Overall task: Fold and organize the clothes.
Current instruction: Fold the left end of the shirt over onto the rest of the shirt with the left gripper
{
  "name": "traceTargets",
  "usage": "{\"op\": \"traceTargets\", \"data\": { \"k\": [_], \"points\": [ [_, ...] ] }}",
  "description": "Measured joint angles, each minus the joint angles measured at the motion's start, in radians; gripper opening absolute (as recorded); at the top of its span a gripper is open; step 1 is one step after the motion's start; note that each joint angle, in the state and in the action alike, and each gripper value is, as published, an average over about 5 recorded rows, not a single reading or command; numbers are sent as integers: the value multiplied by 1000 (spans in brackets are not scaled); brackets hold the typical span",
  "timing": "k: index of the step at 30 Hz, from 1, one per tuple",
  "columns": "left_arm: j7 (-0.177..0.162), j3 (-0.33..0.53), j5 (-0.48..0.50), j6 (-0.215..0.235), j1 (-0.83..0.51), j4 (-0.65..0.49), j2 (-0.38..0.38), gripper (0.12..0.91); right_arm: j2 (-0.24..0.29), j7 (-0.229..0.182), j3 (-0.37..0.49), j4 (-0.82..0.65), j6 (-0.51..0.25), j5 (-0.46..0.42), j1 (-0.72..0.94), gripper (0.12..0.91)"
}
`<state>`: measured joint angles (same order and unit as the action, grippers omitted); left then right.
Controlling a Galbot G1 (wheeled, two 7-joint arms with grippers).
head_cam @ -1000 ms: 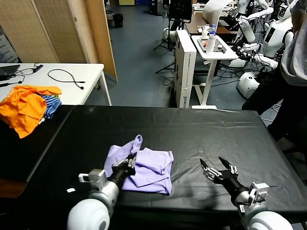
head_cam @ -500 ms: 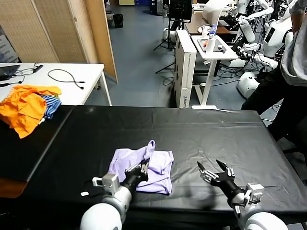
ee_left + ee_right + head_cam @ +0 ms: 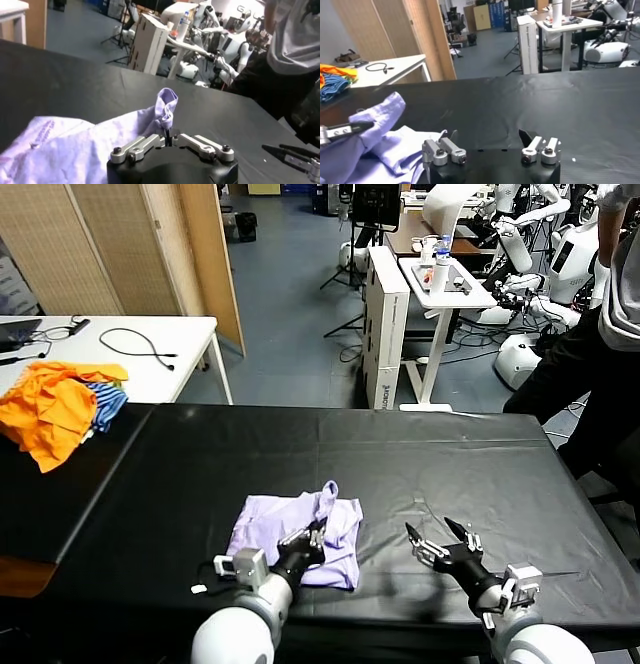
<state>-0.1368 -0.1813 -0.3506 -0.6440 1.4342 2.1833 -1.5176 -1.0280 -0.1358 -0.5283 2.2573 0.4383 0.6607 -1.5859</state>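
Black cloth covers the table (image 3: 450, 454), and the lavender T-shirt (image 3: 262, 524) lies crumpled near its front edge. One fold of the shirt stands up in a peak, pinched between the pressed-together fingers of the left gripper (image 3: 306, 540). Well apart to the right, the right gripper (image 3: 438, 540) hovers over bare cloth, fingers spread. Orange garments (image 3: 50, 409) lie on the far left.

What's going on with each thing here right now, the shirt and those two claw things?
Lavender T-shirt: crumpled on the black table, one edge pinched up into a peak.
Left gripper: shut on the T-shirt's raised fold.
Right gripper: open, empty, beside the shirt.
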Motion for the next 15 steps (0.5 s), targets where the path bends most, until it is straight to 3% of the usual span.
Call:
{"op": "traceTargets", "data": {
  "k": [2, 9, 12, 15],
  "points": [
    [5, 8, 4, 1, 5, -3, -1, 256, 7, 4, 9, 0, 5, -1, 9, 907],
    [-4, -11, -11, 11, -3, 14, 4, 690, 39, 61, 59, 8, 21, -18, 43, 907],
    [0, -39, -9, 24, -4, 36, 18, 841, 59, 89, 101, 16, 26, -40, 62, 907],
    [2, -82, -2, 43, -8, 54, 41, 898, 83, 111, 159, 20, 26, -74, 85, 907]
  ]
}}
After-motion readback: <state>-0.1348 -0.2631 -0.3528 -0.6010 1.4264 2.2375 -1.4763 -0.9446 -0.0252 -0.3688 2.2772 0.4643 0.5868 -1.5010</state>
